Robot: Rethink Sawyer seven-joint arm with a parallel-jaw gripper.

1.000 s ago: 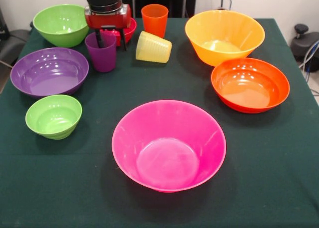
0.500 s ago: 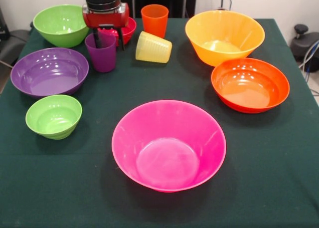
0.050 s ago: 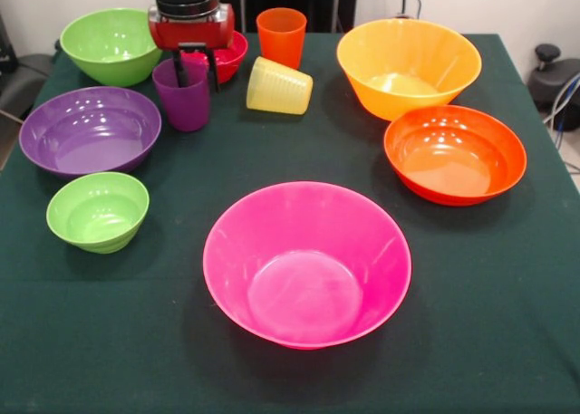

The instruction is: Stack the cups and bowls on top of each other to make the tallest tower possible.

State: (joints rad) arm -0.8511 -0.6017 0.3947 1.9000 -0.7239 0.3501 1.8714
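A red and black robot hand [image 3: 194,68] hangs at the rim of the purple cup [image 3: 184,94] at eleven o'clock on the green tabletop [image 3: 507,323], its two dark prongs spread apart, one dipping inside the cup's mouth and the other down its outer wall, not yet clamped. No tower stands yet: the large pink bowl [image 3: 306,262], the likely base, sits empty at six o'clock, well apart from the cup.

The grip looks thin, on a single wall, so the cup could tilt or slip free on the lift, or tip over if the prongs close off-centre. The small red bowl [image 3: 225,53] sits just behind the hand and could be nudged.

A yellow cup [image 3: 279,86] lies on its side just beside the purple one, toward twelve o'clock, with an orange cup [image 3: 281,35] upright behind it. The purple bowl [image 3: 89,129] and small green bowl [image 3: 97,210] crowd the nine o'clock side, a larger green bowl [image 3: 111,44] sits at ten, and the yellow-orange bowl [image 3: 408,65] and orange-red bowl [image 3: 454,153] fill two o'clock. The straight path to the pink bowl looks open.
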